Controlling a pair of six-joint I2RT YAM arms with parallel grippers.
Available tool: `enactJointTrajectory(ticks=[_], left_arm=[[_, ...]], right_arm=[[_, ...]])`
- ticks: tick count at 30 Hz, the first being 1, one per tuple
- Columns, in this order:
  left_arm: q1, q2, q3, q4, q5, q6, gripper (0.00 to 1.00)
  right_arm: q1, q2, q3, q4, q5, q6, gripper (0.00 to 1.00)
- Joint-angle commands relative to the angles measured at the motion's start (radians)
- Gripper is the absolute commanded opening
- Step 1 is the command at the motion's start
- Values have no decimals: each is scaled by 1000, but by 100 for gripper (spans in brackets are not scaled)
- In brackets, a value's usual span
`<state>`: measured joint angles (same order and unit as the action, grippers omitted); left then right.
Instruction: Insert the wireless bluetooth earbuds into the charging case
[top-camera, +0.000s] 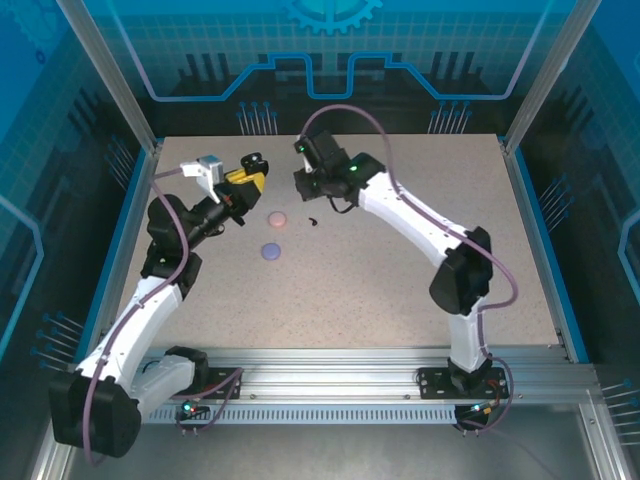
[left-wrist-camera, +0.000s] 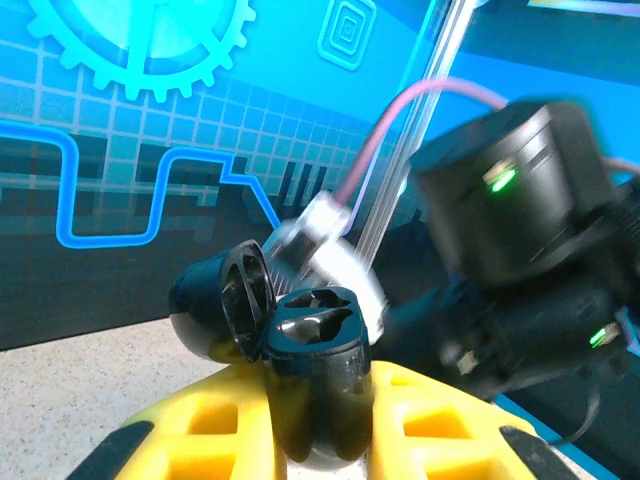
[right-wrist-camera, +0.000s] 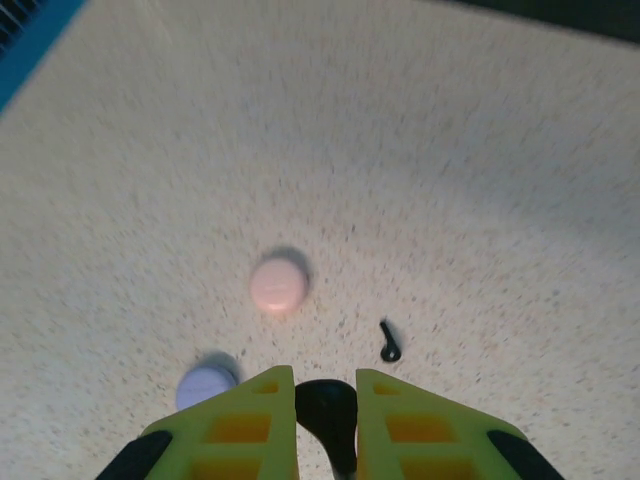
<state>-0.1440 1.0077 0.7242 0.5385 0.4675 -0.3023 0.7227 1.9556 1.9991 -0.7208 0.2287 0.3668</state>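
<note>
Left gripper (left-wrist-camera: 322, 400): clamped on black charging case (left-wrist-camera: 315, 335), held up over far-left part of the bench (top-camera: 400, 290). Lid (left-wrist-camera: 240, 300) flipped open, both earbud wells exposed and facing up. Lavender case (top-camera: 270, 251) and pink case (top-camera: 277, 219) lie closed on the bench, left of centre, apart, with pink nearer the far edge. Loose black earbud (right-wrist-camera: 389, 342) lies on the bench just right of the pink case, not touching it. Right gripper (right-wrist-camera: 325, 385): fingers pinched on a small dark rounded piece, looks like the held black earbud (right-wrist-camera: 328, 420), raised above the bench near the cases.
</note>
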Motion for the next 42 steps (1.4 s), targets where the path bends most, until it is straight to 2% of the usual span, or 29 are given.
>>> enactJointTrajectory(ticks=[1,4,8,16,22,30,42], left_arm=[[3,31,-65,253,24,40,0],[-3,72,-130,439,21,60,0],[-15,139,-171,609,52,100,0],[-98,204,-119,573,139,247,0],[-160,232,-85,533,181,350,0],[-179,250,-71,548,201,353,0],[-190,246,-58,545,214,364,0]], right_arm=[[-18,-95,-26,27,5,-18,17],[-25,-171,-55,67,-3,-26,17],[-29,-258,-107,142,-38,-47,18],[-25,-403,-294,392,-219,-136,18],[-20,-478,-405,498,-298,-170,17],[-1,-554,-518,607,-359,-185,17],[51,-572,-566,640,-378,-204,16]])
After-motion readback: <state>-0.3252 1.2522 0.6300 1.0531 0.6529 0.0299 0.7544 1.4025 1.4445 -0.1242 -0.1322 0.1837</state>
